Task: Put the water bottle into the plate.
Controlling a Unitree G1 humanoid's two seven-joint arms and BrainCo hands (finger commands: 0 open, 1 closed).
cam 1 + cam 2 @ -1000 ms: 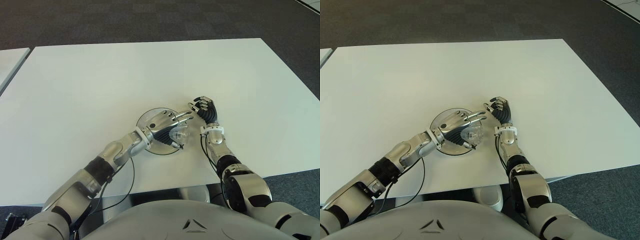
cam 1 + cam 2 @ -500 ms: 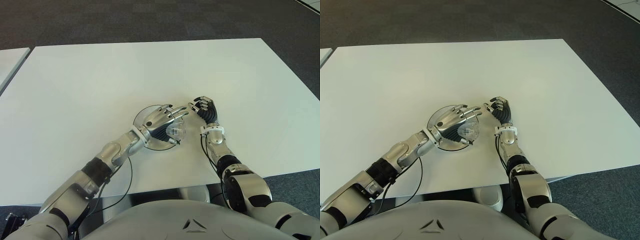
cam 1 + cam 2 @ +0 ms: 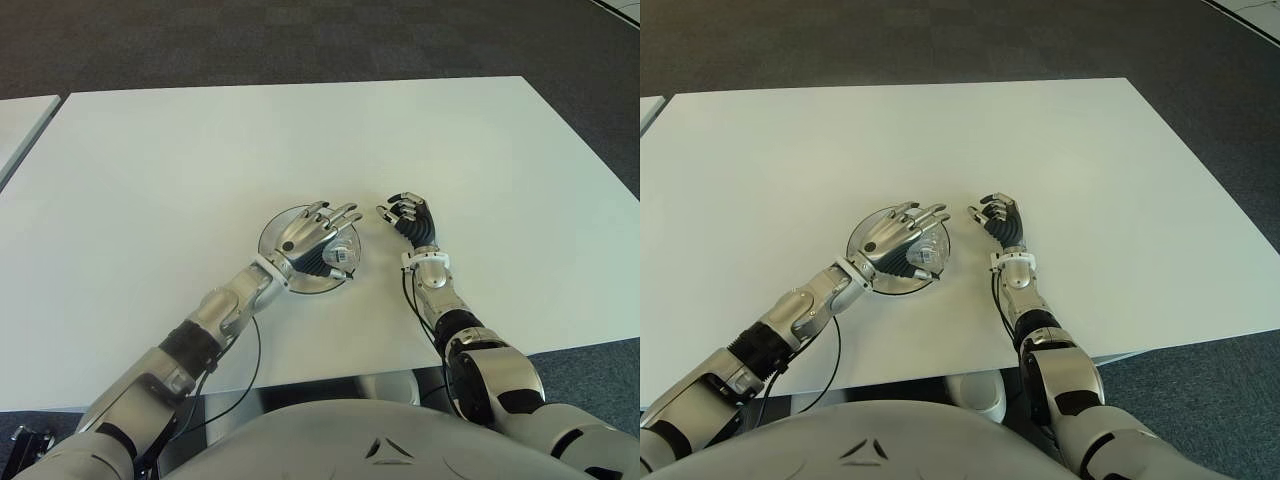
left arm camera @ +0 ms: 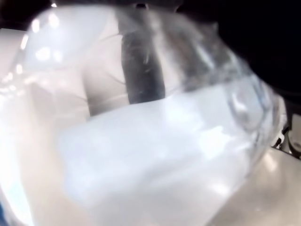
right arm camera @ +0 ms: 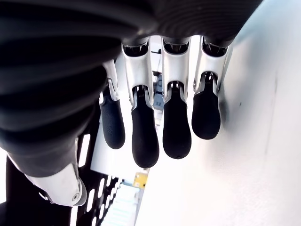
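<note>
A clear water bottle (image 3: 340, 256) lies on its side in the round glass plate (image 3: 268, 232) near the table's front middle. My left hand (image 3: 320, 228) hovers right over it, fingers stretched out and spread, palm down on the bottle. The left wrist view is filled by the bottle (image 4: 155, 141), pressed close against the palm. My right hand (image 3: 408, 216) shows just right of the plate, fingers loosely curled with nothing in them, as the right wrist view also shows.
The white table (image 3: 200, 150) stretches far and wide around the plate. Its front edge runs close below the two forearms. Dark carpet lies beyond the table, and the corner of a second table (image 3: 20, 120) shows at far left.
My left hand, the bottle and the plate have shifted left and slightly away, and the fingers have straightened and spread. The right hand has stayed in place.
</note>
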